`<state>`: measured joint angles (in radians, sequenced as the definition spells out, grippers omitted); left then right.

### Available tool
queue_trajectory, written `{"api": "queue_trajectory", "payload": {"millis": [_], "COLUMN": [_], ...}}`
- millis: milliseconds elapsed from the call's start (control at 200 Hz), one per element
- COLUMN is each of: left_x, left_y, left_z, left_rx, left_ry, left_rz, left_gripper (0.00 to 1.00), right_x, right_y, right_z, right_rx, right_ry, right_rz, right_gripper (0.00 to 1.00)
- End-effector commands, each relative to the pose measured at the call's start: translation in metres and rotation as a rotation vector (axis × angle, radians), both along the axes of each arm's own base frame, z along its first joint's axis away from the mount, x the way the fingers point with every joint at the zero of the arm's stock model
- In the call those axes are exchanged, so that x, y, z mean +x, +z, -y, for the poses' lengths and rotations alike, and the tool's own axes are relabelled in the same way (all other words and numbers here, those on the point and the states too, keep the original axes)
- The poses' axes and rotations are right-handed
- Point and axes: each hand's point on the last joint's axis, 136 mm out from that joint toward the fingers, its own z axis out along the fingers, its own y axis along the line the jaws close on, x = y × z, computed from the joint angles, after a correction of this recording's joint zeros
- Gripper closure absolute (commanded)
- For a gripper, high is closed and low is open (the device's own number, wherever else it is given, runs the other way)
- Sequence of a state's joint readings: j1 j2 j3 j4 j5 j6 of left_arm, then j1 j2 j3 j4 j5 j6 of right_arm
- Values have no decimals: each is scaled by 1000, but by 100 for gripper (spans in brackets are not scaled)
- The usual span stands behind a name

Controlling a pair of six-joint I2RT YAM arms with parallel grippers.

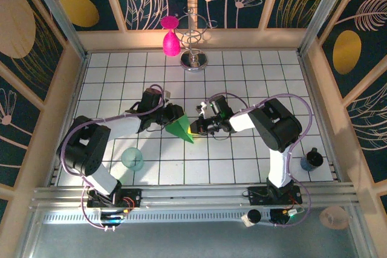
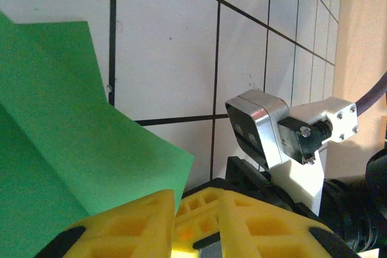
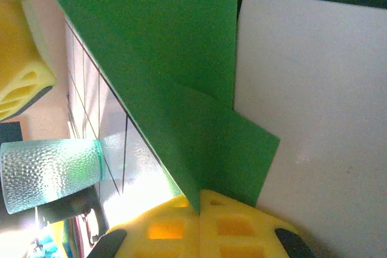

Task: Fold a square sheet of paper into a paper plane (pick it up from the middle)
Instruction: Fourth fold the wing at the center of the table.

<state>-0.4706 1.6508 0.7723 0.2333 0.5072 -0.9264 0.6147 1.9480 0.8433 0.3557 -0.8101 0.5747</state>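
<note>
Gripping paper [image 3: 169,58], seemingly pinched in right tool [image 3: 199,200]

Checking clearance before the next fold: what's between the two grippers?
The folded green paper fills the gap between left gripper and right gripper in the top view; only the right gripper is closed on it.

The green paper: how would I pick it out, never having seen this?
Start at the white tiled table and look to its middle, where the left arm and right arm reach toward each other. The green paper sits between their tips, a pointed triangle from above. It is the only flat, bright green thing; the cup nearby is pale teal and round.
</note>
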Motion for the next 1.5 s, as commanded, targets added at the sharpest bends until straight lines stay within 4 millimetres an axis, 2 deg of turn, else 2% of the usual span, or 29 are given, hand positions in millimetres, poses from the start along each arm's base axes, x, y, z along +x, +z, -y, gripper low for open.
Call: {"api": "queue_trajectory", "payload": {"millis": [0, 145, 170, 330, 511, 676, 1151, 1296, 1497], "left_x": [-1, 1, 0, 2, 3, 3, -1, -2, -2], "left_y": [-2, -5, -17, -31, -43, -44, -46, -47, -41], "left_z": [8, 10, 9, 3, -4, -2, -4, -5, -6], "left_rx": [-42, -32, -14, 43, 98, 98, 101, 106, 100], "left_ry": [-36, -42, -40, -15, 1, -2, -7, -5, -2], "left_rz": [-16, -32, -58, -90, -124, -128, -132, -133, -123], "left_gripper": [74, 75, 75, 77, 79, 79, 80, 80, 79], "right_x": [-2, -3, -3, -4, -5, -12, -31, -35, -38], "right_y": [-11, -13, -13, -13, 5, 15, 9, 6, -11], "right_z": [3, 3, 3, 4, 3, 3, 7, 8, 8], "right_rx": [-32, -36, -36, -48, -24, -26, -59, -68, -121], "right_ry": [14, 19, 20, 22, 36, 61, 83, 87, 102], "right_rz": [-24, -25, -24, -23, 15, 30, 2, -1, -11], "right_gripper": [95, 95, 94, 93, 85, 80, 78, 83, 89]}}
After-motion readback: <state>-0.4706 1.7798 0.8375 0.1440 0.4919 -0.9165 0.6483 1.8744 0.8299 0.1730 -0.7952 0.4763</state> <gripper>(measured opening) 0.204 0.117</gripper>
